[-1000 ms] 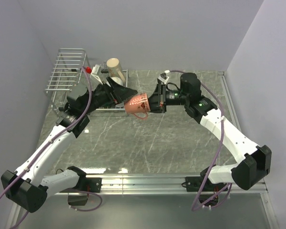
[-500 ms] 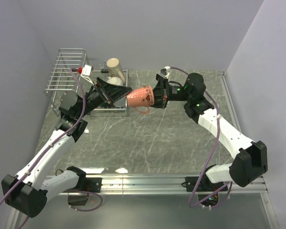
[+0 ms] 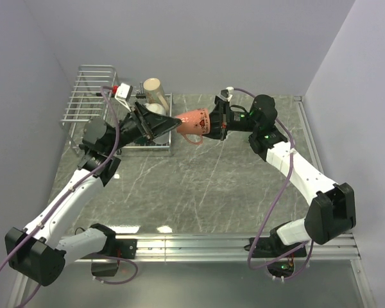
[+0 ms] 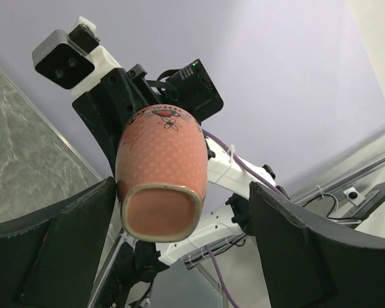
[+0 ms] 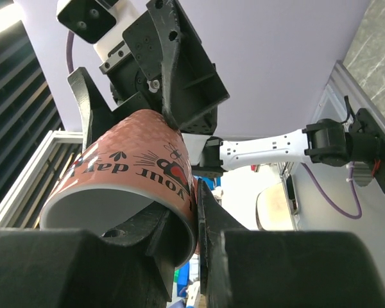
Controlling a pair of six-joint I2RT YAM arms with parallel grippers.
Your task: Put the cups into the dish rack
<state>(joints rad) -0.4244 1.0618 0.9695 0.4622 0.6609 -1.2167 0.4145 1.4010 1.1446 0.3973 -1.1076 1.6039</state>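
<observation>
Mid-air handover, by the look of it. Clamped by the right jaws on the rim of the orange-red cup (image 3: pixel 194 122): one finger (image 5: pixel 179 256) inside the mouth, the other outside, seen from the right wrist. Lies level above the worktop (image 3: pixel 199 192), just beside the right end of the dish rack (image 3: pixel 90 96), touching neither. Long axis left to right: mouth toward the right arm (image 3: pixel 295 170), base toward the left arm (image 3: pixel 77 192), handle pointing to the front.

Spread wide and gripping nothing: the left jaws, one finger (image 4: pixel 64 244) to each side of the cup's base. Gap visible only on the right side in the left wrist view, so no contact there yet. Points base-first at that camera, between the two fingers.

Turns on that alignment: cup's axis in line with the left approach, base end already inside the open span. Probably calls for closing the left jaws across the body before loosening the right ones. Risks a slip on the round glazed wall if the release comes early.

Already in the rack: a taller beige cup (image 3: pixel 154 88) and, just in front of it, a cream-white cup (image 3: pixel 155 109), partly hidden behind the left jaws. Nearer the rack: the left arm, hence the likely carrier for the last stretch. Also partly in view: a green cup on the worktop by the right arm.
</observation>
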